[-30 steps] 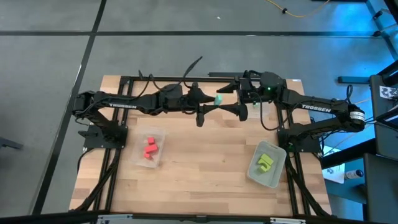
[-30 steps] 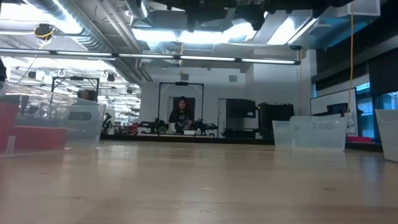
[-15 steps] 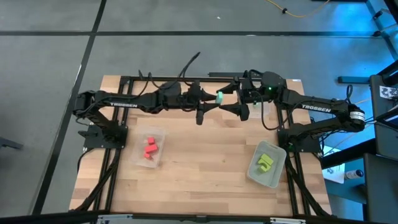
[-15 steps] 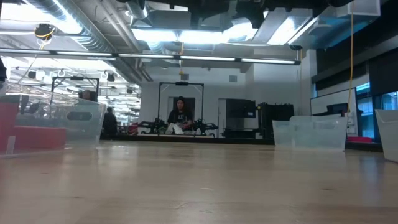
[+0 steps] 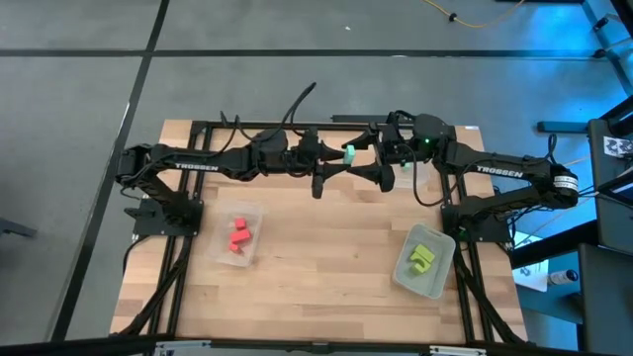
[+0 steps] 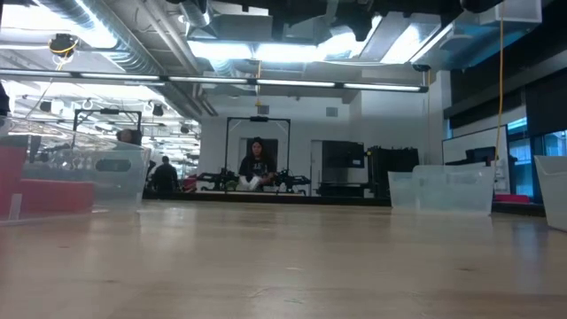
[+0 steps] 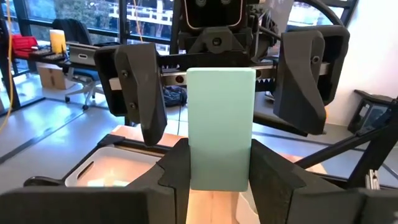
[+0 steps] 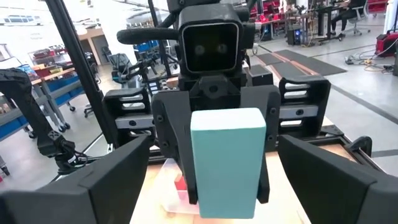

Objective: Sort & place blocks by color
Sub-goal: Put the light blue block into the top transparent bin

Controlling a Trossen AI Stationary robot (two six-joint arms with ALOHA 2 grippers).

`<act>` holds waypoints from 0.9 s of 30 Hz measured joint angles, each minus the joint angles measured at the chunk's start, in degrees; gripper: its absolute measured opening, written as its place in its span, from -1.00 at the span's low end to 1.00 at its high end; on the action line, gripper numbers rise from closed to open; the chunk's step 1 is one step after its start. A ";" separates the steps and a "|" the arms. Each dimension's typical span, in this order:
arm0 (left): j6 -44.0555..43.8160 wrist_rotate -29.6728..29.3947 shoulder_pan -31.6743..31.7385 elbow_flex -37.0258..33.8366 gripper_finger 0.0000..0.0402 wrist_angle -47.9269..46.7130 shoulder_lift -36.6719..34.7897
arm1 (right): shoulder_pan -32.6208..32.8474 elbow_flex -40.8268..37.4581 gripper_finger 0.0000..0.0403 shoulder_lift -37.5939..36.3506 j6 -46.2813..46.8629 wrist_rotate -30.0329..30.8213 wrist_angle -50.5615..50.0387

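High over the far middle of the table, a mint block (image 5: 348, 153) sits in my left gripper (image 5: 341, 156), which is shut on it and points level toward the table's right. My right gripper (image 5: 366, 158) faces it, open. Its two fingers (image 7: 140, 87) stand one on either side of the block (image 7: 221, 118) without touching it. Red blocks (image 5: 237, 234) lie in a clear tray (image 5: 253, 212) at the left. Yellow-green blocks (image 5: 423, 257) lie in a grey tray (image 5: 407, 278) at the right. My left gripper pinches the mint block by its two side faces (image 7: 194, 163) between its two fingers (image 7: 174, 177). The fingers come level from the table's left. The block stands upright in the hold, its top above the fingertips, lifted well clear of the table.
Another clear tray (image 7: 118, 168) shows below and beyond the grippers in the left wrist view. In the low view, clear trays (image 6: 443, 189) stand on the far part of the wooden tabletop (image 6: 283, 257). Black frame rails (image 5: 188, 198) run along both sides. People (image 6: 257, 164) are in the room behind.
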 joint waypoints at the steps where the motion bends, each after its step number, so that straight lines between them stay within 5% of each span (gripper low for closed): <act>1: -0.15 0.03 -0.01 0.00 -0.41 -0.02 0.00 | 0.11 0.00 0.78 0.00 -0.01 0.00 0.15; 27: -1.12 -0.32 -0.44 0.00 -0.41 4.34 0.00 | 3.20 0.11 0.78 -0.04 0.54 0.83 4.99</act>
